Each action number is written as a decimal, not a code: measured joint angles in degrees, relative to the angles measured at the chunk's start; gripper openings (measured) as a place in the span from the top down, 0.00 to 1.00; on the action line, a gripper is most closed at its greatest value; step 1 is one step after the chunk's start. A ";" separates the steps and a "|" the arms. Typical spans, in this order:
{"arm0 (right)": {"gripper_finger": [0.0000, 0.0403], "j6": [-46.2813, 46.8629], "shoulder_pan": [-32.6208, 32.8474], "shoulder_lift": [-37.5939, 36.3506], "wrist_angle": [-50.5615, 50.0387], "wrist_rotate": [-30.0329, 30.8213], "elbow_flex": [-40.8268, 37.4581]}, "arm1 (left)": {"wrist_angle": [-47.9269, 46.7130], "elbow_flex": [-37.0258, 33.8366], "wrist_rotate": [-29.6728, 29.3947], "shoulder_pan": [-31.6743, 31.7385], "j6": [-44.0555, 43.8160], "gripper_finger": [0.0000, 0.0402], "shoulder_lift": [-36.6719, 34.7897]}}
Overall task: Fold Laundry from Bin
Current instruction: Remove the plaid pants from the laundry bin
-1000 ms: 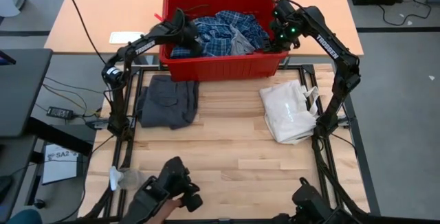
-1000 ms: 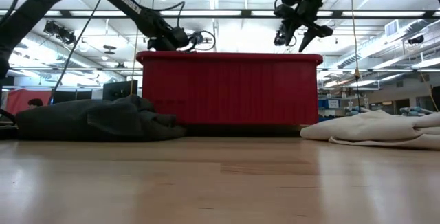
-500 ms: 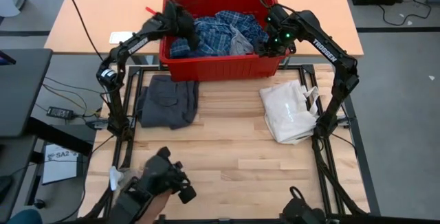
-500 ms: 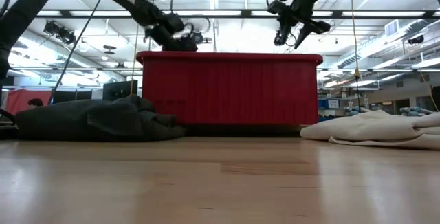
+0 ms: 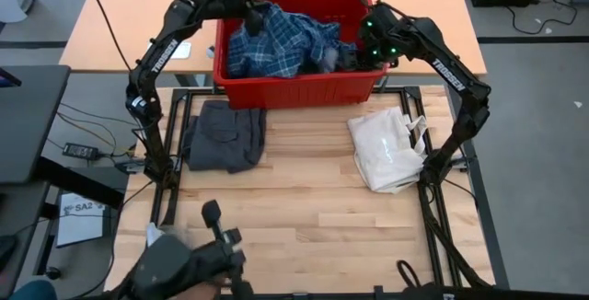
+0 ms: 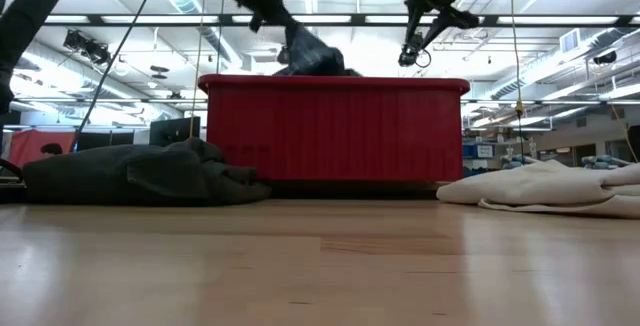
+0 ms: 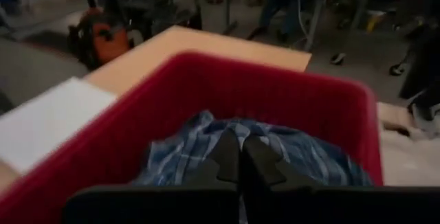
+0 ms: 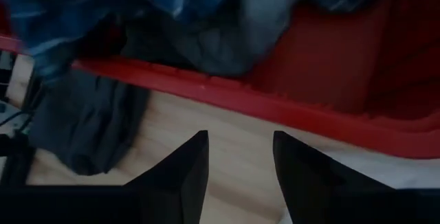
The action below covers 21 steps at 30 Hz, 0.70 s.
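Light wood counter, framed by the arm rails. Red bin sits at the far edge, about centered, holding the laundry. Blue-and-white plaid shirt fills most of the bin, its left part pulled up above the rim (low view shows a dark bunch of cloth rising over the bin's top edge). A light grey piece and a black piece lie in the bin's right half. Dark grey trousers lie folded on the counter near the left edge, just in front of the bin. White fabric bag with cords lies near the right edge, well apart from the trousers.

Left gripper is raised over the bin's far-left corner, jaws closed on the plaid shirt; left wrist view shows both fingers pressed together on the fabric. Right gripper hangs over the bin's right end, jaws spread apart, holding nothing (gap plain in the right wrist view).
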 joint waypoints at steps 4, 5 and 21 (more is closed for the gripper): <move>0.58 -3.99 -0.88 -1.58 0.32 3.09 0.02 | 5.57 7.42 8.19 -3.01 -7.69 1.00 0.05; 0.58 -5.22 -1.30 -1.79 0.68 3.57 0.02 | 10.66 7.28 11.99 -4.05 -11.00 1.00 -0.95; 0.58 -22.45 -3.94 -1.92 5.04 0.46 0.02 | 46.59 4.77 21.50 -23.14 -32.39 0.99 -11.56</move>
